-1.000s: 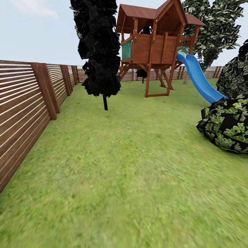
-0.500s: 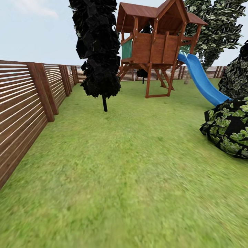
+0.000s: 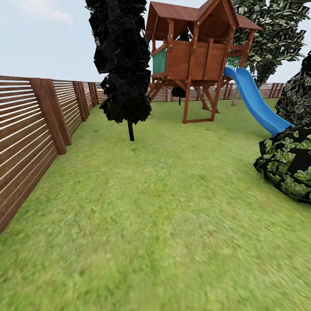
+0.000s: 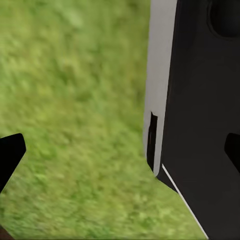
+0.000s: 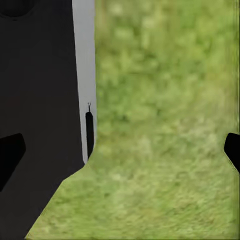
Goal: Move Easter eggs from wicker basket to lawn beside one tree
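Observation:
The lawn of mottled green grass stretches ahead of me in the head view. A leafy tree rises at the far right behind the play tower. The wicker basket and the three Easter eggs are out of view. In the left wrist view my left gripper is open over grass, its dark fingertips far apart with nothing between them. My right gripper is also open over grass and holds nothing.
A brown slat fence runs along the left. An all-black tree stands ahead on the left. Beyond it are a wooden play tower and a blue slide. Dark leafy bushes crowd the right side.
The whole head view has shifted: the bushes slid toward the right edge and the fence post toward the left, so the camera has moved forward over the lawn.

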`<state>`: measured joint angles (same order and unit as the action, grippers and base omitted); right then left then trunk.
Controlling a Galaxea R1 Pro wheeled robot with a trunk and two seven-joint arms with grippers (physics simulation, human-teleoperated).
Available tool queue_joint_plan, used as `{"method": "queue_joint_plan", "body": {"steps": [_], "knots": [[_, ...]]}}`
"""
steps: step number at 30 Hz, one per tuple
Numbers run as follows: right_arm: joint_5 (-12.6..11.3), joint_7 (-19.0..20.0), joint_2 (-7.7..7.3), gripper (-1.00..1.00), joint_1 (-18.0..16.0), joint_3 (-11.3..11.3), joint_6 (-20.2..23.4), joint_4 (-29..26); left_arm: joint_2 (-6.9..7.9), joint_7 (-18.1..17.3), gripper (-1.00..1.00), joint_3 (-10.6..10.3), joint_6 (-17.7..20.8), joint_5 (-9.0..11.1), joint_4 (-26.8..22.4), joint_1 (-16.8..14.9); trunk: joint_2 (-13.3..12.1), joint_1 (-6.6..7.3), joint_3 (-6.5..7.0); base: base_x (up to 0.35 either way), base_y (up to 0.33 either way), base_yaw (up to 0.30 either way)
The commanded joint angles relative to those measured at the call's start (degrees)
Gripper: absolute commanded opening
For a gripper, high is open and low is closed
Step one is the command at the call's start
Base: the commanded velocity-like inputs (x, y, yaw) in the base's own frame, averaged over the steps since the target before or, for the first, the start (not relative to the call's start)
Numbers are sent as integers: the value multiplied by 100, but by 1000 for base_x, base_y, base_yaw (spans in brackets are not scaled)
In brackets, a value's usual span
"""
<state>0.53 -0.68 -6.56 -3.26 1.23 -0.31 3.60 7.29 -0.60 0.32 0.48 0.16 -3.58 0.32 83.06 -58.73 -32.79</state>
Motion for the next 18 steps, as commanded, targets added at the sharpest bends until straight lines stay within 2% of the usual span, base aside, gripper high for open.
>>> {"method": "queue_joint_plan", "body": {"steps": [1, 3, 9, 18], "knots": [[7, -8, -4, 100, -8, 10, -3, 14, 1, -5, 100, 3, 5, 2, -11, 3, 2, 0, -4, 0, 0, 0], [5, -9, -37, 100, -8, -1, -4, -10, 15, -1, 100, 3, 8, 0, -11, 3, 2, 0, -4, 0, 0, 0], [5, -24, 69, 100, -8, 14, -7, -82, 2, 6, 100, 7, 13, -7, -11, 3, 2, 0, 2, 24, 0, 11], [1, -32, 77, 100, -8, 10, -13, -87, 1, 7, 100, 4, 14, -7, -11, 3, 2, 0, 65, 288, 0, 93]]}}
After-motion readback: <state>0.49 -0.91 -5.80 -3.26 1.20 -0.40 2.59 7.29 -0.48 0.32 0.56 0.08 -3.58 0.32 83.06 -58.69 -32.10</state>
